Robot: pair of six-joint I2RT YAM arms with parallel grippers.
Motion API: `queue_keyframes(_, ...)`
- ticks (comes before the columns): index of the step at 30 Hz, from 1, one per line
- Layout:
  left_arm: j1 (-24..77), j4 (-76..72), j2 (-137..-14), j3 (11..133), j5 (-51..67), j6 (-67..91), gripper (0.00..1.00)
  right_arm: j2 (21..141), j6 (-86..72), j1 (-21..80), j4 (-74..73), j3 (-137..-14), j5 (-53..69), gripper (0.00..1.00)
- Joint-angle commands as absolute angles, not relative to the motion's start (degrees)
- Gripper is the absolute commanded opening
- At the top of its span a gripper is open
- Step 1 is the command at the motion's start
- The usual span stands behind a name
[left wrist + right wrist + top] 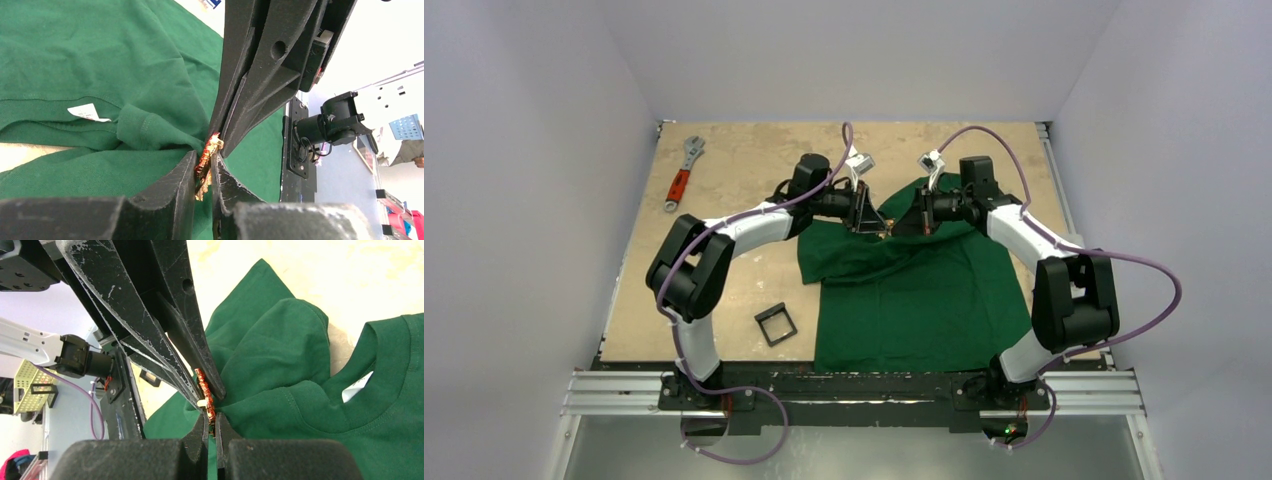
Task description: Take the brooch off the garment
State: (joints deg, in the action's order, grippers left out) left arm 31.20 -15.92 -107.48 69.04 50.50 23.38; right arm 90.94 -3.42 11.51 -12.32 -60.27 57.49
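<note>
The dark green garment [904,290] lies spread on the board, its upper edge bunched and pulled up between the arms. The tiny orange-red brooch [887,232] sits at that bunched edge, and both grippers meet on it. In the left wrist view my left gripper [203,157] is shut on the brooch [211,146], with the right gripper's fingers [250,95] coming down onto its top end. In the right wrist view my right gripper [211,416] is shut on the brooch's lower end [203,385], next to the garment [280,370], with the left fingers [165,330] clamped above. The garment [100,55] folds up against the brooch.
A red-handled wrench [682,175] lies at the far left of the board. A small black square frame [775,324] lies near the garment's lower left corner. A white label [88,112] shows inside the collar. Grey walls close in both sides.
</note>
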Motion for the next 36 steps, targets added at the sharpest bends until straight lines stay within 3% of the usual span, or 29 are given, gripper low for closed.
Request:
queue_keyframes(1,31.1,-11.2,-106.8,71.2,44.8,19.1,0.11,87.3,-3.3,11.7,-10.4,-59.9,60.0,0.0)
queue_keyframes(4,31.2,-11.8,-106.8,71.2,45.2,19.9,0.12,87.2,-3.2,11.7,-10.1,-59.8,60.0,0.0)
queue_keyframes(9,31.1,-19.8,-105.9,68.6,49.8,24.1,0.41,87.2,-3.1,11.6,-10.1,-59.7,58.4,0.0)
queue_keyframes(16,29.7,-20.1,-103.1,67.0,51.0,22.9,0.54,86.2,-1.1,11.7,-9.1,-58.9,51.6,0.0)
queue_keyframes(22,28.7,-16.5,-100.3,64.8,49.5,16.4,0.6,86.5,1.9,12.4,-5.4,-57.9,48.0,0.0)
queue_keyframes(36,28.5,-11.2,-96.5,62.0,45.3,9.6,0.61,84.9,13.5,19.3,7.1,-51.9,27.7,0.0)
